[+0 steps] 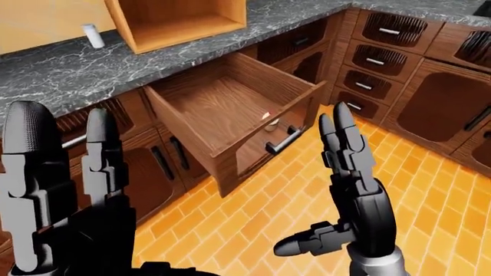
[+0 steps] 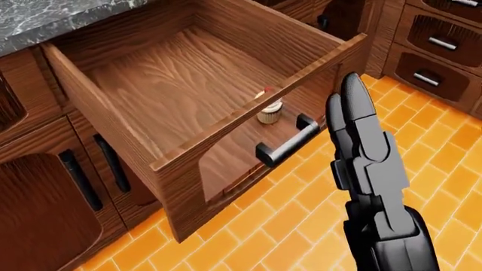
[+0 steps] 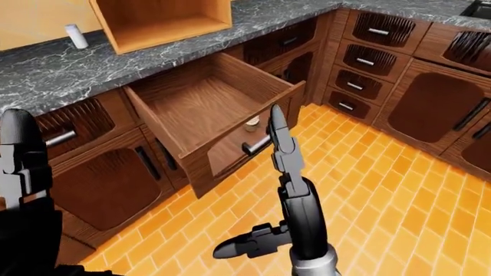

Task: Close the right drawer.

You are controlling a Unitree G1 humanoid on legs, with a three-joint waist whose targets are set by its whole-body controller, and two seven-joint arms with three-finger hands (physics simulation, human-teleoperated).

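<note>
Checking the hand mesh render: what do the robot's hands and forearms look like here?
Both the left hand and right hand are matte black, with blocky segmented fingers and rounded tips. The left fingertips show a fine dotted texture. A light grey metallic ring sits at the right wrist. No cables or markings visible.
</note>
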